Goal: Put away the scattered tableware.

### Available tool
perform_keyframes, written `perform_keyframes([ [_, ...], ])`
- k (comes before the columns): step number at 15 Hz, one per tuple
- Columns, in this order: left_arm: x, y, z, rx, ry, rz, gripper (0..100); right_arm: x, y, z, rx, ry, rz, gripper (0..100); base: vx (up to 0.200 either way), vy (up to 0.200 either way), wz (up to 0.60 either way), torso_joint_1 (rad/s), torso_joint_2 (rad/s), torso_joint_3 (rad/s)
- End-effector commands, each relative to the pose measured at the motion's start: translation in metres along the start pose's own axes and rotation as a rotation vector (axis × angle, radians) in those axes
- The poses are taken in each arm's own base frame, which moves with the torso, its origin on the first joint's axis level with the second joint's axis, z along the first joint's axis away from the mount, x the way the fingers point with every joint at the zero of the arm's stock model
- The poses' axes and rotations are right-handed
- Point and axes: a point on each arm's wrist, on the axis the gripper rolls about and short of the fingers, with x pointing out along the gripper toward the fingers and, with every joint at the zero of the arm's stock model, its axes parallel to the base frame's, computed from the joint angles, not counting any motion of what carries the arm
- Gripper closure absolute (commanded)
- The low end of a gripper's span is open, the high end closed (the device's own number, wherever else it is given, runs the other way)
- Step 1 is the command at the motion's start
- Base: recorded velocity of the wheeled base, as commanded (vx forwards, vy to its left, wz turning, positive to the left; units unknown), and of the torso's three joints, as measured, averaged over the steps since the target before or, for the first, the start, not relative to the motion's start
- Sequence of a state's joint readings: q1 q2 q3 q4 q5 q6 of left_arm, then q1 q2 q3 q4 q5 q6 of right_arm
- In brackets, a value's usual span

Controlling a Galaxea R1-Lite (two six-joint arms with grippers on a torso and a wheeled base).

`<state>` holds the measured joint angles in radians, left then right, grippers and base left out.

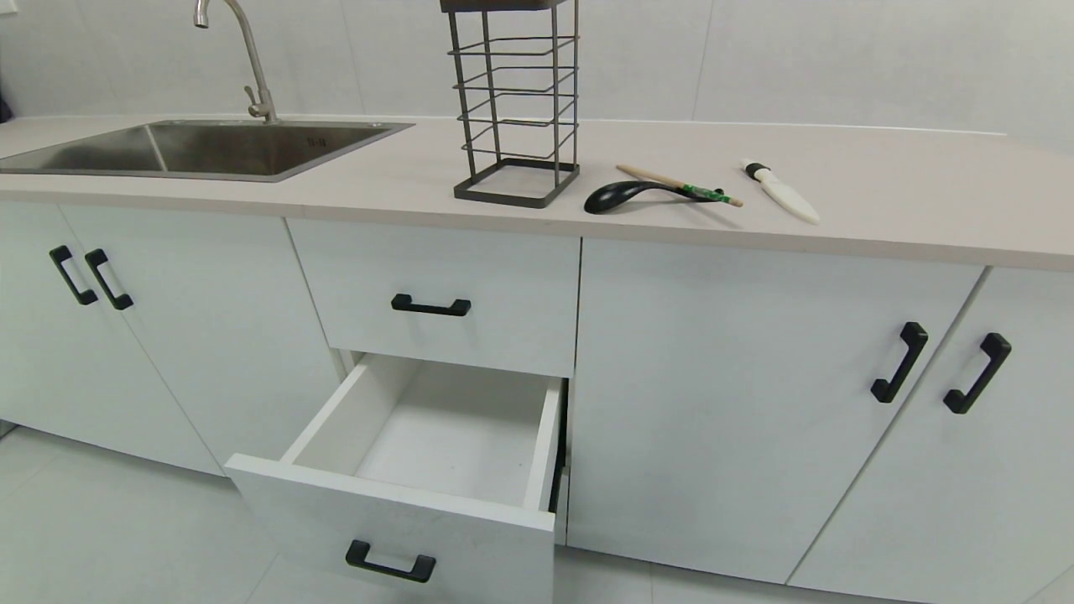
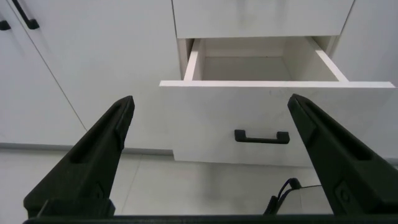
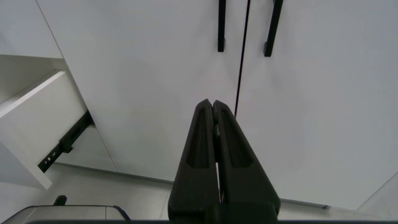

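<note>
On the counter point(image 1: 881, 193), right of the wire rack point(image 1: 516, 109), lie 3 utensils: a black spoon point(image 1: 621, 197) with a wooden chopstick point(image 1: 671, 179) crossing its handle, and a white knife point(image 1: 780, 191) farther right (apart from both). The lower drawer point(image 1: 377, 512) stands pulled out. The left gripper point(image 2: 211, 102) is spread wide, facing that drawer; the right gripper point(image 3: 214, 106) is clenched on nothing, near the cabinet doors point(image 3: 155, 74).

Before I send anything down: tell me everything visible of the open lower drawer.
The lower drawer is white, apparently smooth laminated board. It is pulled well out of the cabinet, under a shut drawer of the same finish. A black bar handle sits centred on its front panel. Its white floor is visible inside. A dark slide rail runs along its right side. Nothing touches it; the open left gripper hangs in front of it.
</note>
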<state>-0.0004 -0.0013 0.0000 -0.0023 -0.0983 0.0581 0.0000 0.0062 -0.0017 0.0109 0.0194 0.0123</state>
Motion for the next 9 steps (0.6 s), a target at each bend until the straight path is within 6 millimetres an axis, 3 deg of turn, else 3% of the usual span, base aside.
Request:
perform_keyframes([
  [1, 0.0001, 0.0001, 0.0003, -0.014, -0.001, 0.002, 0, 0.0001, 0.0, 0.0, 0.0, 0.002, 0.001, 100, 0.0, 0.0, 0.0, 0.056, -0.07, -0.032],
  [6, 0.0001, 0.0005, -0.0001, -0.043, 0.003, 0.022, 0, 0.0001, 0.0, 0.0, 0.0, 0.002, 0.001, 100, 0.0, 0.0, 0.0, 0.194, -0.1, -0.089],
  [9, 0.0001, 0.0011, -0.0001, -0.044, 0.004, 0.048, 0, 0.0001, 0.0, 0.0, 0.0, 0.002, 0.001, 100, 0.2, 0.0, 0.0, 0.046, -0.11, -0.056],
])
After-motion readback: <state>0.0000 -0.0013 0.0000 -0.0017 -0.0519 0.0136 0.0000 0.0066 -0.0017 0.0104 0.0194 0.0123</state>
